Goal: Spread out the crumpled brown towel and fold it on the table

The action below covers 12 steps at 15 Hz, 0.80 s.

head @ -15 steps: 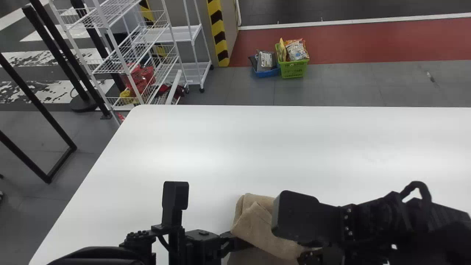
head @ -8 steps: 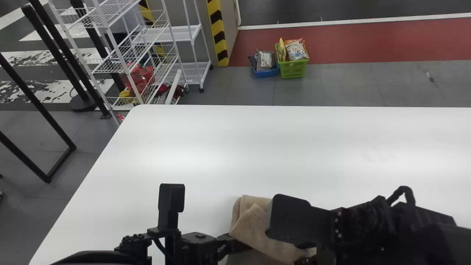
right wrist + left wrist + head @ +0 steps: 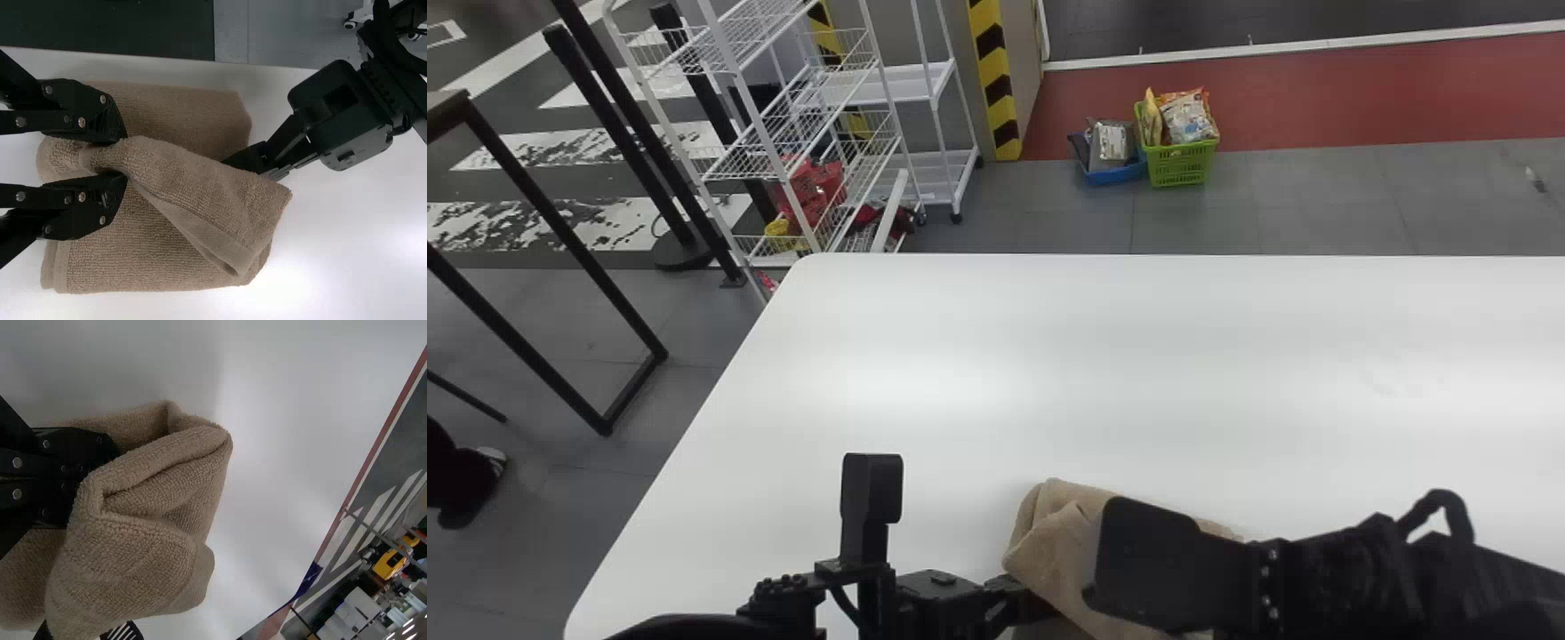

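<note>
I can see the brown towel [image 3: 1054, 542] near the robot on the white surface [image 3: 1049, 373], loosely doubled over and a bit lopsided, with a flap lying askew across the broader layer. The right gripper [image 3: 1169, 569] has its fingers pinching a bunched ridge of it; the left gripper [image 3: 1018, 604] has its fingers closed on the towel too, their tips buried under the flap. From the head, the right arm covers part of the cloth, and the bottom edge cuts off the near side. The right wrist view reveals what that arm hides: the flat lower layer and its smooth hem band. The left wrist view looks into a thick, rolled fold with a shadowy hollow.
</note>
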Each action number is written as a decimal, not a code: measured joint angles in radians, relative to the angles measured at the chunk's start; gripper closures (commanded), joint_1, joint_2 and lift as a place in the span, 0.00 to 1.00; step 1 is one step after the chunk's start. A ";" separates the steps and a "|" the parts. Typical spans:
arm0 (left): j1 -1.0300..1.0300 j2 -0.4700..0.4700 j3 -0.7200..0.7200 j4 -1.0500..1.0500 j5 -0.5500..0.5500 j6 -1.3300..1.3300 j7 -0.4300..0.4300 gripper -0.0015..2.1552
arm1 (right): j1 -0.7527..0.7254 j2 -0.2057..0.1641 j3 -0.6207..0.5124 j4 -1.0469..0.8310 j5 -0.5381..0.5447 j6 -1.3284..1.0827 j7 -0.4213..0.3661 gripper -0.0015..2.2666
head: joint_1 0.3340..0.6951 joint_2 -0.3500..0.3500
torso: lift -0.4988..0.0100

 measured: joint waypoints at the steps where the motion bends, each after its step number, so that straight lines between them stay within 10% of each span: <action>1: 0.000 0.000 0.000 0.001 0.000 -0.001 0.001 0.91 | 0.013 -0.007 0.002 -0.011 0.011 0.004 0.000 0.37 | 1.00 0.90 | 0.73; 12: -0.001 0.000 -0.032 0.004 -0.020 -0.001 0.025 0.91 | 0.051 -0.053 -0.085 -0.150 0.020 0.047 0.000 0.04 | 1.00 0.83 | 0.73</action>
